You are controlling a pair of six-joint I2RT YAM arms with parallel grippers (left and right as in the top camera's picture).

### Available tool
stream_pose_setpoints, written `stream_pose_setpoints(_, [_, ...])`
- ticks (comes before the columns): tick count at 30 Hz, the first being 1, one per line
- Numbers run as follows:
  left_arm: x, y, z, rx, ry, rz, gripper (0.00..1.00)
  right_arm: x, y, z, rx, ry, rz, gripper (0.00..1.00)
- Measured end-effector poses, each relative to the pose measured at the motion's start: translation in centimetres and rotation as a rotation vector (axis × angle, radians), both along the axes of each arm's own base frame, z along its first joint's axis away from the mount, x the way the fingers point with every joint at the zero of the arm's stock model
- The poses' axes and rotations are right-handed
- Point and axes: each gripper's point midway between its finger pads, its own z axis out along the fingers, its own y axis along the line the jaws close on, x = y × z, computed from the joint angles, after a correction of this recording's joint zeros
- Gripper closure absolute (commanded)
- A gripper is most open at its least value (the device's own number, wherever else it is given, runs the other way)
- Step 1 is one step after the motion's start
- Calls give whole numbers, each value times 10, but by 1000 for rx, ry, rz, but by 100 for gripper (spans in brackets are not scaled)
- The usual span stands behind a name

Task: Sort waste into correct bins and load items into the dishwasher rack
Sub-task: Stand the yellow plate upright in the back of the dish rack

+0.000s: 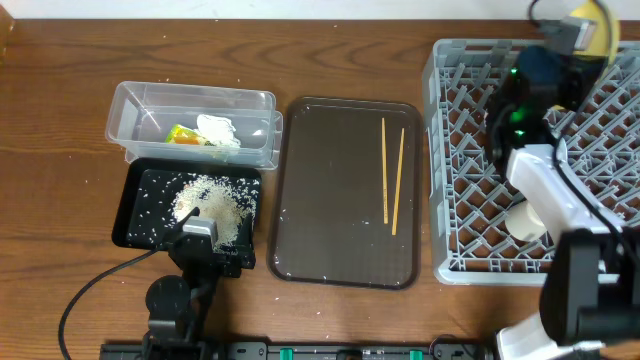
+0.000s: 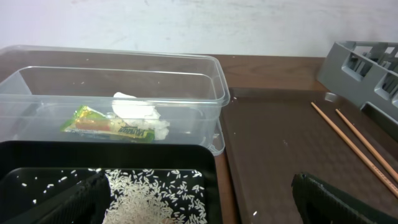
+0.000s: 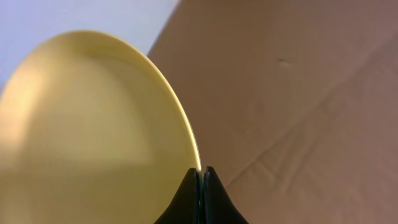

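Observation:
My right gripper is shut on the rim of the pale-yellow plate and holds it on edge above the far side of the grey dishwasher rack. In the right wrist view the jaws pinch the plate. A white bowl sits in the rack. Two chopsticks lie on the brown serving tray. The clear tub holds the wrapper and the tissue. Rice lies in the black tray. My left gripper is open over the black tray's near edge. The light-blue bowl is out of view.
The right arm stretches over the rack's front half. A black cable runs across the table at the front left. A few rice grains lie scattered on the wooden table near the tub.

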Motion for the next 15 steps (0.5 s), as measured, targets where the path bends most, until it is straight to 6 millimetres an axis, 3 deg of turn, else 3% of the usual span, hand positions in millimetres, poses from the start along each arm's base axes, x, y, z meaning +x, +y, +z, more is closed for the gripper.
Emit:
stream_pose_setpoints(4, [0,0,0,0,0,0,4,17,4,-29,-21,82,41,98])
stream_pose_setpoints(5, [0,0,0,0,0,0,4,20,5,-35,-25,95,50,92])
stream_pose_setpoints(8, [0,0,0,0,0,0,4,25,7,-44,-32,123,66,47])
stream_pose_setpoints(9, [0,0,0,0,0,0,4,26,7,-44,-36,123,68,36])
stream_pose_setpoints(11, [0,0,0,0,0,0,4,26,8,-38,-39,93,66,21])
stream_pose_setpoints(15, [0,0,0,0,0,0,4,25,11,-33,-45,77,60,11])
